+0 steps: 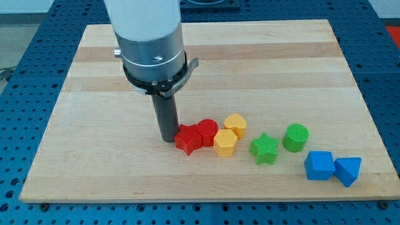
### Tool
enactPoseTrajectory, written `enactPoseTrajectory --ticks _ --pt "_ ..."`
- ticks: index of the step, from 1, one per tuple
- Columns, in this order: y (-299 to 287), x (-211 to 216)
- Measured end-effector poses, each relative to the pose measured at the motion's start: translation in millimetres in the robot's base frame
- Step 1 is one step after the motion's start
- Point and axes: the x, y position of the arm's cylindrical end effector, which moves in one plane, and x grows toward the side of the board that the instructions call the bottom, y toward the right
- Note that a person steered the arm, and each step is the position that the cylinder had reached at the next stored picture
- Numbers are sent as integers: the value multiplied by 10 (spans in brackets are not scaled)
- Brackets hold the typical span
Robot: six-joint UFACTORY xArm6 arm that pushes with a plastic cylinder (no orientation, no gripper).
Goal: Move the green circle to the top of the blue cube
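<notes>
The green circle sits on the wooden board at the lower right. The blue cube lies just below and to the right of it, with a small gap. My tip is far to the left of both, touching the left side of the red star.
A red cylinder sits right of the red star. Two yellow blocks follow. A green star lies left of the green circle. A blue triangle-like block touches the blue cube's right side near the board's bottom edge.
</notes>
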Motion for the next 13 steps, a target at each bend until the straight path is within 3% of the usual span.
enactPoseTrajectory --ticks 1,2,4,5,6,7,11,13 --pt "-17 0" --pt "-436 96" --pt "-706 1017" --pt "-706 1017" --pt "-589 1021" --pt "41 1016" --pt "871 1020" --pt "1387 782"
